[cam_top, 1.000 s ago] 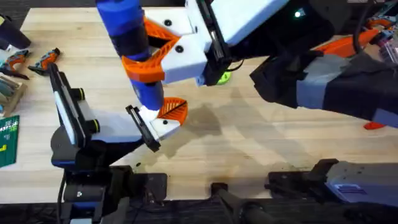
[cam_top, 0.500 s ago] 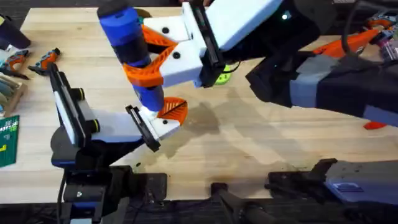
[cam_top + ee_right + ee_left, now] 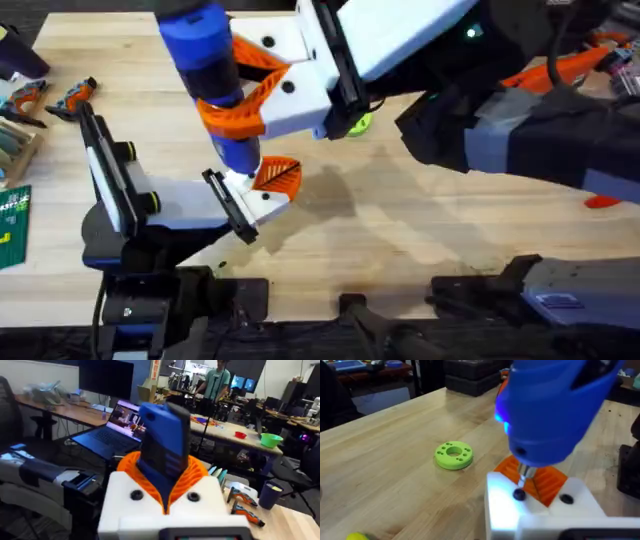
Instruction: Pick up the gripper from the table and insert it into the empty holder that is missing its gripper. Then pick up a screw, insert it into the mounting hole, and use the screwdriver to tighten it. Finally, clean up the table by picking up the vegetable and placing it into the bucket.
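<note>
My right gripper (image 3: 235, 95) reaches across from the right and is shut on the blue screwdriver (image 3: 208, 70), which stands nearly upright. In the right wrist view the screwdriver (image 3: 162, 455) sits between the orange ribbed pads (image 3: 195, 477). Its pale tip (image 3: 525, 476) rests over a dark screw (image 3: 519, 494) in the white holder (image 3: 540, 510). The orange gripper (image 3: 278, 175) is seated in the holder (image 3: 262, 203), which is at the end of my left arm. A bit of the yellow vegetable (image 3: 357, 536) shows at the left wrist view's edge. The bucket stands at the table's far left corner.
A round green disc with holes (image 3: 453, 455) lies on the wood beyond the holder, partly under the right gripper in the overhead view (image 3: 357, 125). Hand tools (image 3: 70, 95) and a green card (image 3: 12, 225) lie at the left edge, and a small red item (image 3: 600, 202) at the right.
The right gripper and screwdriver shifted slightly over the holder. The driver's tip stays at the same spot. The left arm has not moved.
</note>
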Tool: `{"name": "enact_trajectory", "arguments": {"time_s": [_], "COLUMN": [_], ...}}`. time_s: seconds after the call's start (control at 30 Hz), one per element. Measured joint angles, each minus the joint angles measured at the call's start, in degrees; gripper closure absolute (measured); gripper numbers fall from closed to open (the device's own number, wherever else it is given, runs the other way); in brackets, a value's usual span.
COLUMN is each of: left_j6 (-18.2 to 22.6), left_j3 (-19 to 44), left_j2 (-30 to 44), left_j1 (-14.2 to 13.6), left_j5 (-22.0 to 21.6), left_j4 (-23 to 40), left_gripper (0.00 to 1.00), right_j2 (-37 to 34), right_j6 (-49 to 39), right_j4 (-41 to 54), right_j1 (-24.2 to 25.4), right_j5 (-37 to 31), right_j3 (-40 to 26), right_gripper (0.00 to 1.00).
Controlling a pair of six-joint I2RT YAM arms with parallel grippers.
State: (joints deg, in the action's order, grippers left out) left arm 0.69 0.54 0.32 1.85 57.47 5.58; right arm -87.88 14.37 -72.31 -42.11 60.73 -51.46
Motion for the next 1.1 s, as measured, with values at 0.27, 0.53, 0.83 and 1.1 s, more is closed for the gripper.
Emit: {"name": "enact_trajectory", "arguments": {"time_s": [0.27, 0.53, 0.83, 1.1], "left_j6": [-0.01, -0.02, 0.00, 0.11], "left_j3": [0.00, 0.00, 0.00, 0.00], "left_j2": [0.00, 0.00, 0.00, 0.00], "left_j1": [0.00, 0.00, 0.00, 0.00], "left_j5": [0.00, 0.00, 0.04, 0.11], "left_j4": [0.00, 0.00, 0.00, 0.00], "left_gripper": [0.985, 0.985, 0.985, 0.985], "right_j2": [0.00, 0.00, 0.00, 0.00], "right_j6": [0.13, -0.34, -1.67, -2.08], "right_j4": [1.97, 2.84, 4.47, 4.66], "right_j1": [0.00, 0.00, 0.00, 0.00], "right_j5": [0.00, 0.00, -0.01, 0.00], "right_j3": [0.00, 0.00, 0.00, 0.00], "right_gripper": [0.975, 0.975, 0.975, 0.975]}}
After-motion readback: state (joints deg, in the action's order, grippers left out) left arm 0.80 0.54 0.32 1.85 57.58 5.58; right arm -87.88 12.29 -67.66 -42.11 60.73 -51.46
